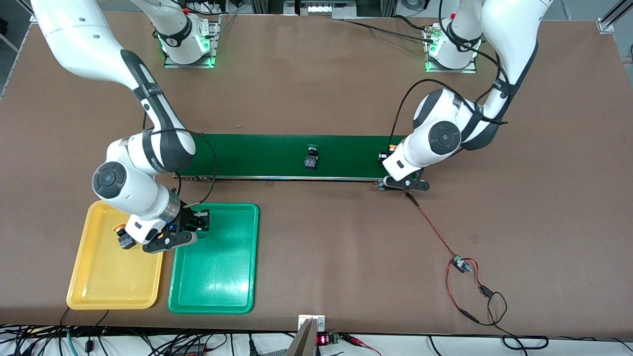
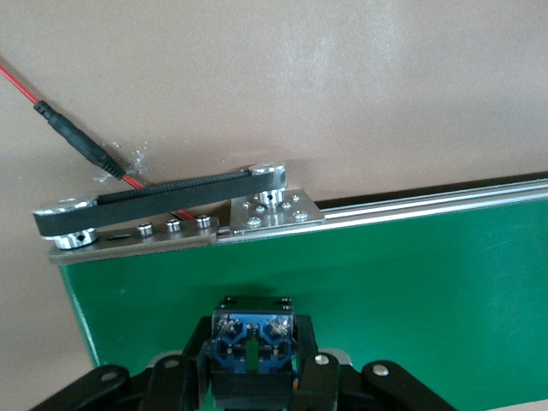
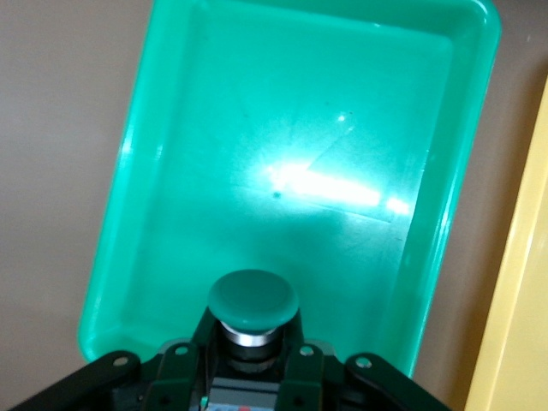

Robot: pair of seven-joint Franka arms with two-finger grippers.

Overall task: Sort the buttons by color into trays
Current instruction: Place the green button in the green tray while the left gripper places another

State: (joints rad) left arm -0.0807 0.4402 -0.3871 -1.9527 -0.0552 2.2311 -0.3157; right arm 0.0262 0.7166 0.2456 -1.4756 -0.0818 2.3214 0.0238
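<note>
— Green tray (image 1: 217, 277) is lying nearest the camera, just apart from the yellow tray (image 1: 99, 287). What is hanging over it?

— Right gripper (image 1: 195, 223) is hovering over its end, jaws clenched on a green button (image 3: 253, 300), cap pointing out past the fingertips; bare tray floor is lying right beneath them.

— And the other buttons?

— One yellow-capped button (image 1: 121, 236) is sitting in the yellow tray, beside the jaws. Another green button (image 1: 311, 158) is waiting on the belt (image 1: 257, 155).

— Left gripper (image 2: 253, 377)?

— It is gripping a button (image 2: 253, 338) at the belt's end, by the pulley (image 2: 163, 214).

— Step in hand?

— Placing green, I judge. Next, the jaws should be lowering, then releasing inside the rim.
</note>
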